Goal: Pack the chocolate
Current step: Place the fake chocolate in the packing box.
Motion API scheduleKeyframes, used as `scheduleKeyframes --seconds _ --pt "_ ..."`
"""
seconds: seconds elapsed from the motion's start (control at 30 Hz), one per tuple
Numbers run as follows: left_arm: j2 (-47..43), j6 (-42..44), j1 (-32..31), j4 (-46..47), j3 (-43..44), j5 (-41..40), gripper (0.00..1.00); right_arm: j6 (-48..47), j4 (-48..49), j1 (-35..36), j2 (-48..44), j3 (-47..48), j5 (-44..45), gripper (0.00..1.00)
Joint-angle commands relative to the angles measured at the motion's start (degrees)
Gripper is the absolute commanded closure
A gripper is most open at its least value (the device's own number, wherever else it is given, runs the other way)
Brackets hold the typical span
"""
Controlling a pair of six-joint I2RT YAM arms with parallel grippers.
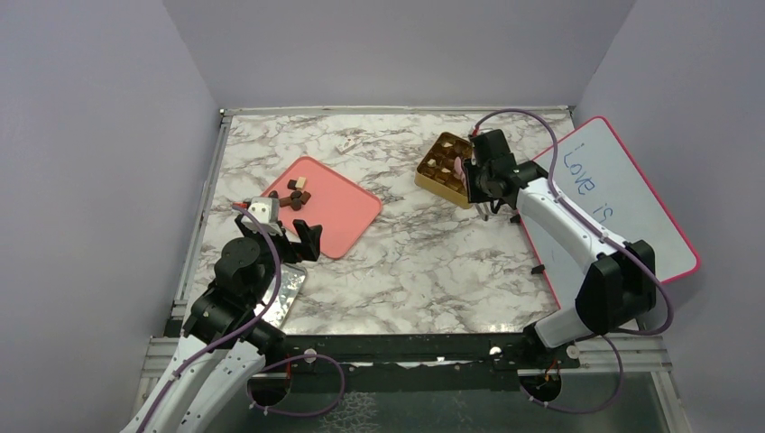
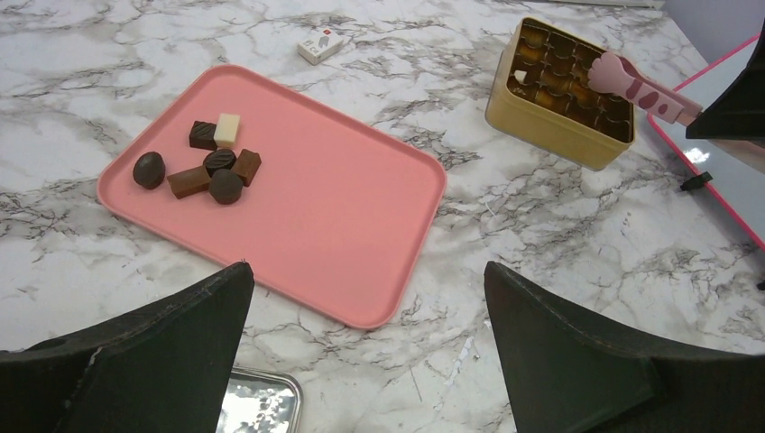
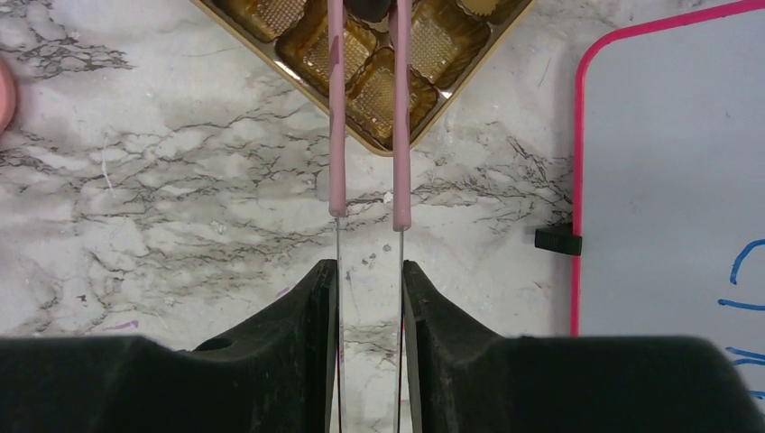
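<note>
Several chocolate pieces [image 1: 293, 194], mostly dark brown with one cream, lie in a cluster at the far left of a pink tray [image 1: 336, 215]; they also show in the left wrist view [image 2: 206, 167]. My left gripper [image 1: 290, 242] is open and empty, hovering over the tray's near edge [image 2: 367, 271]. My right gripper [image 1: 478, 183] is shut on pink tweezers [image 3: 337, 117], which reach over the gold gridded box [image 1: 440, 171]. A dark chocolate piece [image 3: 370, 7] sits between the tweezer arms at the frame's top edge, over the box [image 3: 302, 50].
A whiteboard with a pink rim [image 1: 622, 194] lies right of the box. A black clip [image 3: 555, 239] sits at the whiteboard's edge. A shiny metal tin [image 1: 287, 293] lies near my left arm. A small white packet [image 2: 320, 45] lies beyond the tray. Purple walls enclose the table.
</note>
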Motion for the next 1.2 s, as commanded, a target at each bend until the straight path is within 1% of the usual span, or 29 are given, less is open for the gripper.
scheduleKeyframes --seconds 0.0,0.3,0.77,1.07,1.17 --pt "-0.2 0.8 0.0 1.4 -0.2 1.2 0.01 -1.2 3.0 -0.9 1.3 -0.9 -0.1 0.66" --pt "-0.2 0.8 0.0 1.4 -0.1 1.2 0.01 -2.3 4.3 -1.9 2.0 -0.7 -0.7 0.63" --pt "-0.3 0.8 0.0 1.3 -0.1 1.3 0.01 -1.7 2.1 -1.9 -1.1 0.4 -1.7 0.63" --pt "-0.7 0.9 0.0 1.4 0.1 0.5 0.01 -1.9 1.4 -1.4 -3.6 1.2 -6.2 0.65" --pt "-0.7 1.1 0.0 1.5 0.4 -1.6 0.01 -1.9 2.3 -0.7 -4.6 1.1 -8.4 0.65"
